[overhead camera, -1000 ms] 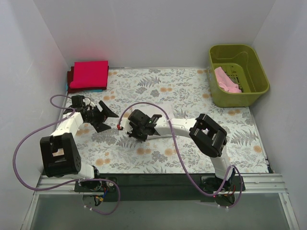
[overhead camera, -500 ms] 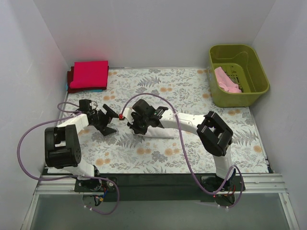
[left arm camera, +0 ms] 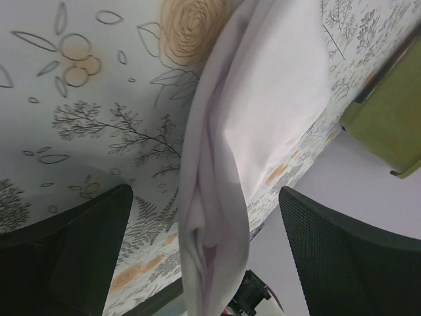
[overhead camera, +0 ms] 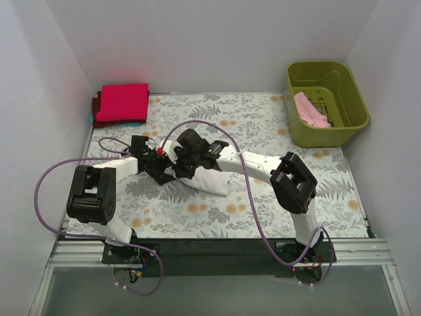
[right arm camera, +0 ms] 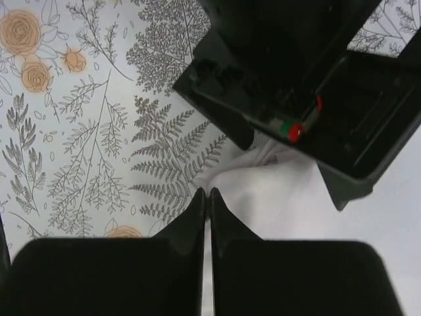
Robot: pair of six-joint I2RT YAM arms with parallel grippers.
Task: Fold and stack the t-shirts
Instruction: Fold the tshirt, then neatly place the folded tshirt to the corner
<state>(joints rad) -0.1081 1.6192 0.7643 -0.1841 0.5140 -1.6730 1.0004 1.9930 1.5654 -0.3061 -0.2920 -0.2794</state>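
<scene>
Moved: left gripper (overhead camera: 160,168), rightward to white t-shirt (overhead camera: 209,178) at table centre; fingers wide, astride its folded edge. Right gripper (right arm camera: 204,196): pinched shut at shirt's edge. Crimson t-shirt (overhead camera: 122,102) far left; pink t-shirt (overhead camera: 310,110) in olive-green basket (overhead camera: 322,135), far right.

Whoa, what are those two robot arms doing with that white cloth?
They are folding t-shirts. The left end effector is open, straddling the folded edge of the white t-shirt mid-table. The right end effector is shut at the shirt's edge; whether it pinches cloth is unclear. A folded red t-shirt lies at the far left, and a pink t-shirt sits in the green basket.
</scene>
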